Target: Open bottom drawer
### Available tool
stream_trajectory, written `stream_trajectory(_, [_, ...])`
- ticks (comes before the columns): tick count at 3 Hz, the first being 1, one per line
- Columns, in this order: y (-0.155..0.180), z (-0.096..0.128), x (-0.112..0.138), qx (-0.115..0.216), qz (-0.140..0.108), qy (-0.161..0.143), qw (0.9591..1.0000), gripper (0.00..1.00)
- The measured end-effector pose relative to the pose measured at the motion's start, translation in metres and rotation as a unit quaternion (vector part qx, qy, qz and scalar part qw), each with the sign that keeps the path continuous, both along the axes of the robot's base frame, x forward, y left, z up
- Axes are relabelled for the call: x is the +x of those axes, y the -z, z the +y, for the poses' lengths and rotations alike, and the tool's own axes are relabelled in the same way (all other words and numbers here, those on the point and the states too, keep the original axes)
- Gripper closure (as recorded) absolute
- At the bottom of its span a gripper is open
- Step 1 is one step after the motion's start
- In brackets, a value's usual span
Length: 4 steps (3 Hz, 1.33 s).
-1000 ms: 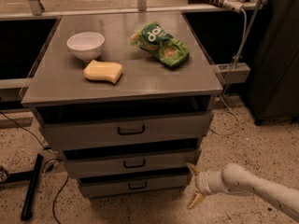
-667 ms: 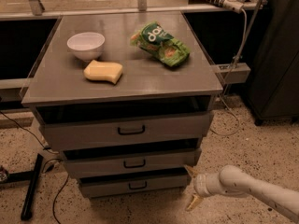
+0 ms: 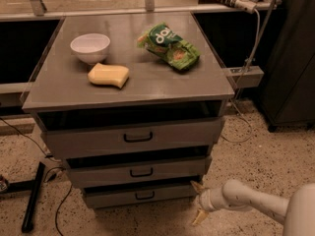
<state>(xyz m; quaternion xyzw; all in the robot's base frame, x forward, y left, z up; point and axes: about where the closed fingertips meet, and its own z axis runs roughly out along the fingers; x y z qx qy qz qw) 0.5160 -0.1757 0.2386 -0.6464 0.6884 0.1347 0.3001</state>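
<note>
Grey cabinet (image 3: 128, 90) of three drawers as the anchor. Lowest in its stack, the bottom drawer (image 3: 113, 196); narrowest front of the three, small black bar handle (image 3: 144, 195) at centre; front tucked back beneath the middle drawer (image 3: 98, 173), with a dark gap between; pushed in, by the look of it.

Just off the cabinet's lower right corner, beside the right end of that lowest front, the gripper (image 3: 198, 202); two pale fingers spread apart, one above the other, clamped on nothing (well clear of the handle, which lies off to one side of it). Behind it, the pale arm (image 3: 251, 200), running away from the cabinet toward the lower right.

Above the middle drawer, the top drawer (image 3: 88, 141); widest and tallest, with the bigger handle.

On the cabinet's top: white bowl (image 3: 90, 47) toward the back left; yellow sponge (image 3: 108, 75) just in front of the bowl; green snack bag (image 3: 170, 47) toward the back right, apart from both.

On the floor left of the cabinet, a black bar (image 3: 33, 195) and loose cable.
</note>
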Motion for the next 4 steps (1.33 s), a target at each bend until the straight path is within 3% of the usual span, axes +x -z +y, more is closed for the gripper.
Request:
stream_trajectory(1, [0.017,0.006,0.012,0.011,0.000,0.001,0.9999,0.00])
stream_trajectory(2, [0.034,0.025,0.051,0.031,-0.026,-0.008,0.9991,0.00])
stream_trajectory(3, [0.040,0.032,0.058,0.036,-0.025,-0.013,0.9989,0.00])
stream_trajectory(4, [0.068,0.050,0.085,0.044,-0.022,-0.035,0.9982,0.00])
